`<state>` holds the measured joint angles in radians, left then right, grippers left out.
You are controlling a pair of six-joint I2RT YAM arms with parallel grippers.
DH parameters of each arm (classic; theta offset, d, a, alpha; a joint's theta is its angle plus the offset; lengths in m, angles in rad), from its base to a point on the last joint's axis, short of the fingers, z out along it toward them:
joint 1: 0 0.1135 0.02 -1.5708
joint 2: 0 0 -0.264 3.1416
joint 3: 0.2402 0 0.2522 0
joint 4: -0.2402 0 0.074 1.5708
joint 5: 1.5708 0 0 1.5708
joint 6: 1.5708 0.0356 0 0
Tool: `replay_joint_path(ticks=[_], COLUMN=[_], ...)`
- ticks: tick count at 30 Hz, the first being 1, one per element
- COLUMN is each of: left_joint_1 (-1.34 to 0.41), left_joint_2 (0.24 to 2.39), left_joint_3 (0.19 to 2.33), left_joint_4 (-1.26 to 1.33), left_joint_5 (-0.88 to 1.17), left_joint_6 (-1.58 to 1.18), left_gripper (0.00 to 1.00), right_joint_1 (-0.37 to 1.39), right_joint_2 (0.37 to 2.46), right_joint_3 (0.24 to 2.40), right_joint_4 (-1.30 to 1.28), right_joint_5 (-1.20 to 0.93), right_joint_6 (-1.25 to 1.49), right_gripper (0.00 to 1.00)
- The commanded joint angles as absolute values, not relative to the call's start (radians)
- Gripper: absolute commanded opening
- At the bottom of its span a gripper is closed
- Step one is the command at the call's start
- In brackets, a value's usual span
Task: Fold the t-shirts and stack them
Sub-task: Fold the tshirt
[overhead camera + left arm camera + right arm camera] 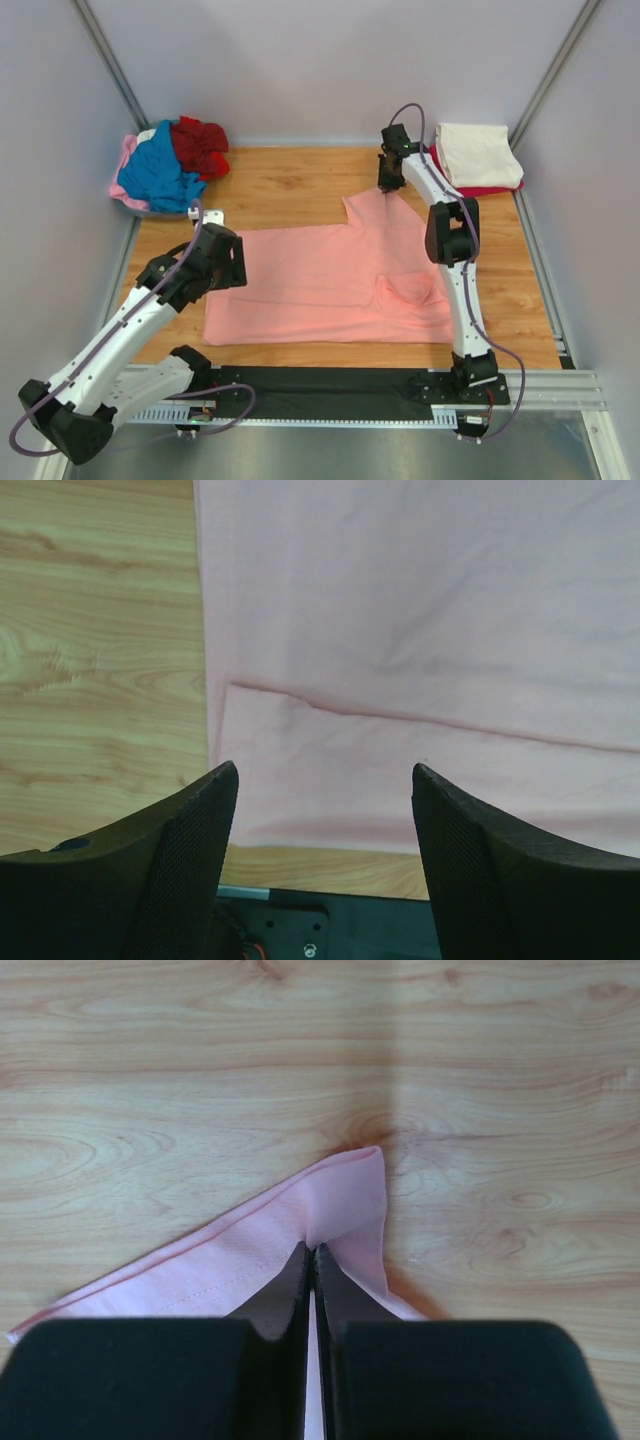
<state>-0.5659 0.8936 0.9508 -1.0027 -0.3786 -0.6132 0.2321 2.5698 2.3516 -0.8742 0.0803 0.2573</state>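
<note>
I am at the folding step for the wide salmon-pink cloth t-shirt, which lies spread flat in the middle of the wooden table. My right tool is closed and pinches a hemmed far corner of it. My left tool stands open over the left edge and grips nothing. Next, I think, the left one must go down and close there, so that both can carry the cloth over.
</note>
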Motion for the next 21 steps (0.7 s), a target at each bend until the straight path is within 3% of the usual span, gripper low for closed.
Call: replay_joint_path(ticks=[1, 7, 11, 21], left_joint_1=[-0.565, -0.516, -0.410, -0.290], left_joint_2=[0.952, 1.128, 1.256, 1.682], left_joint_3=[0.965, 1.034, 1.097, 1.267], left_joint_4=[-0.942, -0.844, -0.761, -0.534], left_joint_5=[-0.413, -0.500, -0.450, -0.469], left_joint_6=[-0.620, -0.598, -0.569, -0.494], left_gripper=[0.77, 0.80, 0.73, 0.70], right_joint_1=[0.200, 0.161, 0.161, 0.115], right_joint_2=[2.585, 2.396, 2.257, 2.115], right_joint_3=[2.300, 2.076, 1.912, 1.671], right_joint_4=[-0.917, -0.871, -0.816, -0.746], right_joint_5=[0.077, 0.238, 0.299, 0.383], right_joint_6=[0.267, 0.255, 0.262, 0.314], right_gripper=[0.01, 0.00, 0.00, 0.00])
